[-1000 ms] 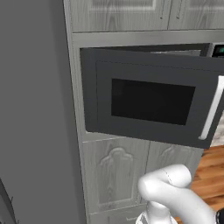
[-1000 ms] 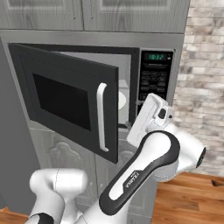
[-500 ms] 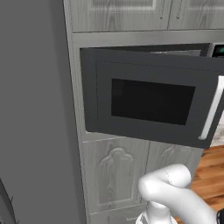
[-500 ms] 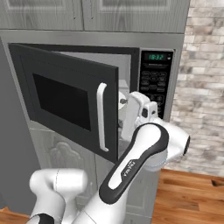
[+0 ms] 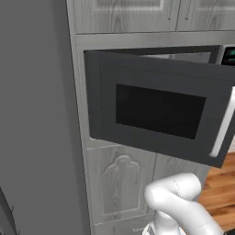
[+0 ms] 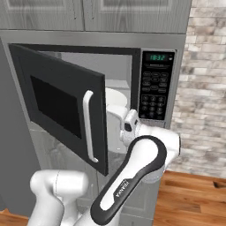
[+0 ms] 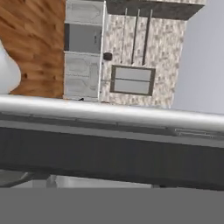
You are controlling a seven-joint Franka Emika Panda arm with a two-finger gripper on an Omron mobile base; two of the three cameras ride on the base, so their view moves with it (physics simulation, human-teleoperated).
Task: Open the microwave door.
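Note:
The microwave door (image 5: 160,110) (image 6: 57,106), dark grey with a black window, stands partly swung out on its left hinge. Its white bar handle (image 6: 88,126) (image 5: 223,124) runs down the free edge, and in the hand view the handle (image 7: 109,111) crosses the picture as a pale bar above the dark door edge (image 7: 109,157). The microwave (image 6: 155,86) shows its keypad, green display and a slice of pale interior (image 6: 119,66). My hand (image 6: 118,106) reaches into the opening just behind the door's free edge. Its fingers are hidden by the door.
Grey wood-grain cabinet doors sit above (image 6: 132,13) and below (image 5: 121,183) the microwave. A tall plain grey panel (image 5: 36,114) stands to the left. A brick wall (image 6: 203,88) and wooden floor (image 6: 194,198) lie to the right.
My hand has swung left from in front of the keypad into the opening behind the door. The door has swung slightly further out.

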